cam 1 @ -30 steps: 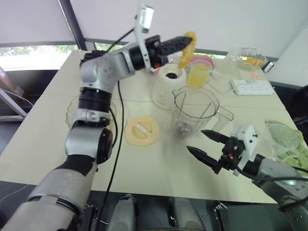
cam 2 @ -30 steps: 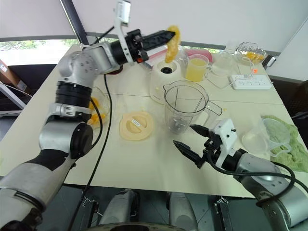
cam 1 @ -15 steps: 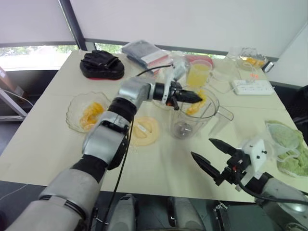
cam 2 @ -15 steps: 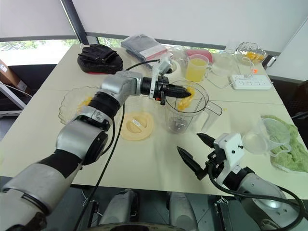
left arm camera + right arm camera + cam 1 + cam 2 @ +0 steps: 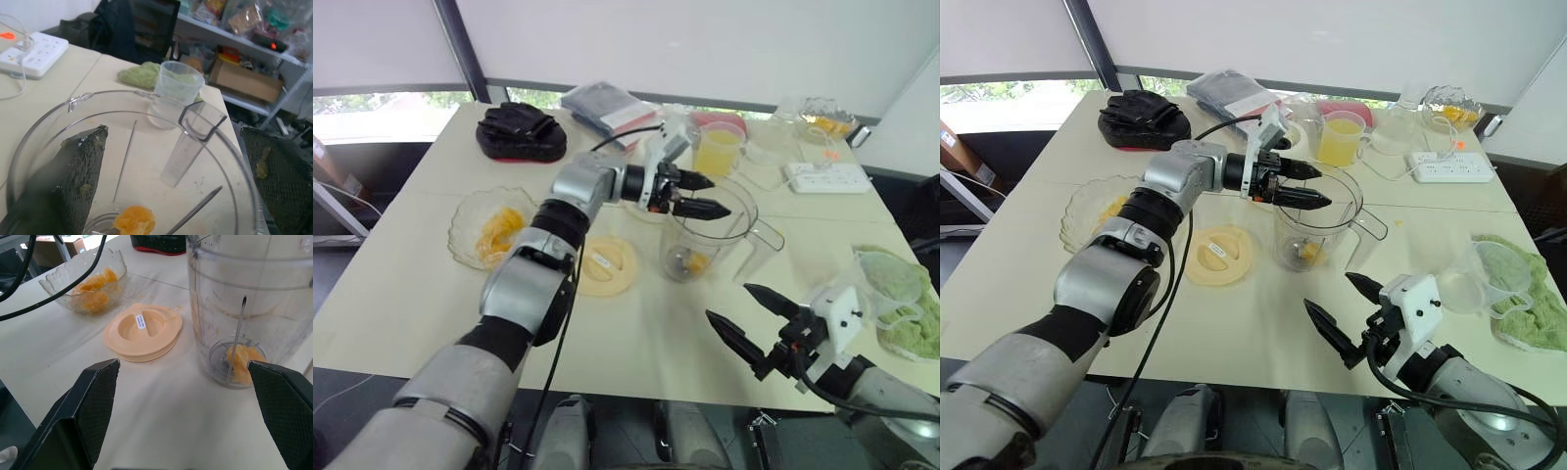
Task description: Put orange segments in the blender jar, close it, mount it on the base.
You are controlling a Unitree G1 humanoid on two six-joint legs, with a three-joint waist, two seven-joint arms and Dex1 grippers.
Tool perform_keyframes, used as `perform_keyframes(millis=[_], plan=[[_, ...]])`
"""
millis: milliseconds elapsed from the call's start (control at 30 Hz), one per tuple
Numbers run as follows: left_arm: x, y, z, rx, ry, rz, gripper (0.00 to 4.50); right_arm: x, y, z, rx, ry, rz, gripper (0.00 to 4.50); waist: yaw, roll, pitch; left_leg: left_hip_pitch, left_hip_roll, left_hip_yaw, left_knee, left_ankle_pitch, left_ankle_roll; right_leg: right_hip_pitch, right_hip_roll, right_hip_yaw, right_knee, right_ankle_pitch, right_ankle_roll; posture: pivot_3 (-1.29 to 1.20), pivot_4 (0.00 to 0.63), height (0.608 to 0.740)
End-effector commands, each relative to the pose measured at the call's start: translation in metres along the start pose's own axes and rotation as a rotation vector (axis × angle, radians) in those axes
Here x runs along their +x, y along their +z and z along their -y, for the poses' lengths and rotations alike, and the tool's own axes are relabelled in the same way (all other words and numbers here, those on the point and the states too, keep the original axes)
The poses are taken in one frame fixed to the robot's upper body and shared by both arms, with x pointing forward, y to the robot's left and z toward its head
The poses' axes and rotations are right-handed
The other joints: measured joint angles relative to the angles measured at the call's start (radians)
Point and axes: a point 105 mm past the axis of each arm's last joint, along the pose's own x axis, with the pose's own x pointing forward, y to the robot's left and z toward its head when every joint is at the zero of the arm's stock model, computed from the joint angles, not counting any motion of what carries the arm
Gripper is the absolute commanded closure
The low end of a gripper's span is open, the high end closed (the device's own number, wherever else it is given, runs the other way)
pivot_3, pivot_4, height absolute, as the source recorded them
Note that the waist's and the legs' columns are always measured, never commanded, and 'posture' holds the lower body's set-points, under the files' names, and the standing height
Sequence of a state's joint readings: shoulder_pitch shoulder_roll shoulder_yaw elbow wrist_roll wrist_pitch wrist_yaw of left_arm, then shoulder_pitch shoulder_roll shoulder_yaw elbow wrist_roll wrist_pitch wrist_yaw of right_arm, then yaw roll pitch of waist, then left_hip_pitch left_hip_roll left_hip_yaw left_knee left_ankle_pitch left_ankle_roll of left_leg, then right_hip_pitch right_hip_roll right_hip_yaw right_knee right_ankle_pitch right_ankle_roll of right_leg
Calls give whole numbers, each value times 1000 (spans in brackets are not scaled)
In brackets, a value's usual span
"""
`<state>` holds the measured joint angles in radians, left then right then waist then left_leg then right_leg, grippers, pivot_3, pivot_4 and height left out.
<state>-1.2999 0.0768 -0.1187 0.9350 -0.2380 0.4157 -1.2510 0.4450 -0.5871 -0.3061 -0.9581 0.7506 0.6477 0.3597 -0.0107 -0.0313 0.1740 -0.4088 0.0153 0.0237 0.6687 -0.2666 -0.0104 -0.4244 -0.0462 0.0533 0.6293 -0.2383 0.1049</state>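
Nearest us, at the near edge of the table, the right gripper hangs low with its 2 black fingers spread wide, and nothing in them. Just beyond it, towards the middle, the cream lid lies flat on the table, just beside the jar on its left. The jar stands upright and uncovered, with 1 orange segment resting down by the blades. And look at the left gripper: it's right at the jar's mouth, fingers parted and empty, both tips over the opening. So I'd call this the filling step, with a drop just made. Out near the left edge, the glass bowl holds plenty more segments. The next move, I reckon, asks the left arm to lift clear of the rim without knocking the jar, then swing over to the bowl for another piece. Closing and mounting come later. At the far edge stands a mug of juice.
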Motion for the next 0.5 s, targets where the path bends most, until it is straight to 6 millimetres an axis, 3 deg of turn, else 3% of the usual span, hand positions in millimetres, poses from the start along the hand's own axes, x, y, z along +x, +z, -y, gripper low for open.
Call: perform_keyframes(millis=[33, 267, 500], plan=[[-4, 25, 3, 42, 11, 93, 27, -3, 11, -3, -40, 9, 36, 144, 0, 0, 0, 0, 0, 0, 0, 0, 0, 0, 0, 0, 0, 0, 0, 0, 150, 740], [-17, 55, 13, 96, 45, 196, 27, -11, 9, 3, -46, -4, 11, 144, 1, 0, 0, 0, 0, 0, 0, 0, 0, 0, 0, 0, 0, 0, 1, 0, 150, 740], [-62, 26, 10, 152, 205, 153, 27, -25, 8, 13, -68, -105, 4, 144, -4, 2, -1, 2, 1, -1, -1, 0, 0, 0, 1, 0, 2, 0, 1, 0, 150, 740]])
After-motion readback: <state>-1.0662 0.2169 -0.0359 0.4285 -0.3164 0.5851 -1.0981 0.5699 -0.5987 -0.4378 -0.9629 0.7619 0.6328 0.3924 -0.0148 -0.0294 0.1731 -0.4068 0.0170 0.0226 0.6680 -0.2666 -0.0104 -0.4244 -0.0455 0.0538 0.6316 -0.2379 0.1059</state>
